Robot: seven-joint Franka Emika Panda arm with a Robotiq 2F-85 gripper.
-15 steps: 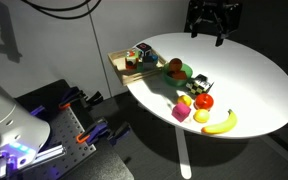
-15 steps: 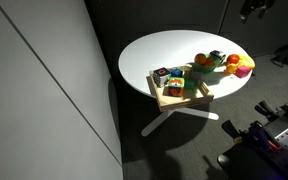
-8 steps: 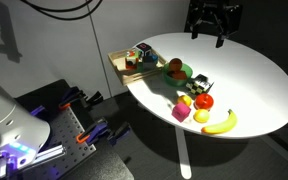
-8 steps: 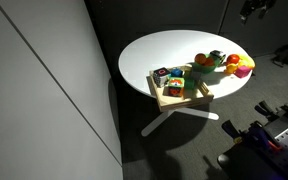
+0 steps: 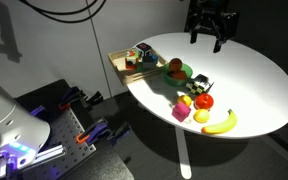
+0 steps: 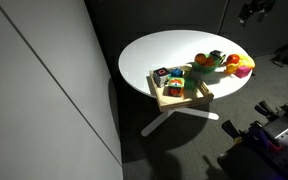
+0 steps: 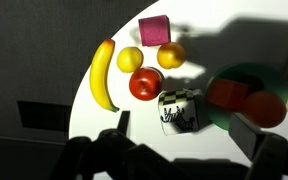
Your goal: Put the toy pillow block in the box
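The toy pillow block [image 7: 179,110], a small dark block with black-and-white patches, lies on the white table between the red tomato [image 7: 145,84] and the green plate [image 7: 246,78]. It also shows in an exterior view [image 5: 202,87]. My gripper [image 7: 184,128] is open and empty, high above the table, with the block showing between its fingers [image 7: 122,122]. The gripper shows in both exterior views [image 5: 209,36] [image 6: 251,11]. The tan box [image 5: 121,63] [image 6: 195,98] sits at the table's edge beyond the plate and holds several small toys. It is partly in the wrist view.
A banana [image 7: 102,75], a yellow fruit [image 7: 130,59], an orange [image 7: 171,55] and a pink cube [image 7: 155,30] lie close to the block. Two red-orange toys [image 7: 229,94] sit on the plate. The table edge [image 7: 76,110] runs just past the banana.
The gripper has shifted very slightly. The toys and the box have not moved.
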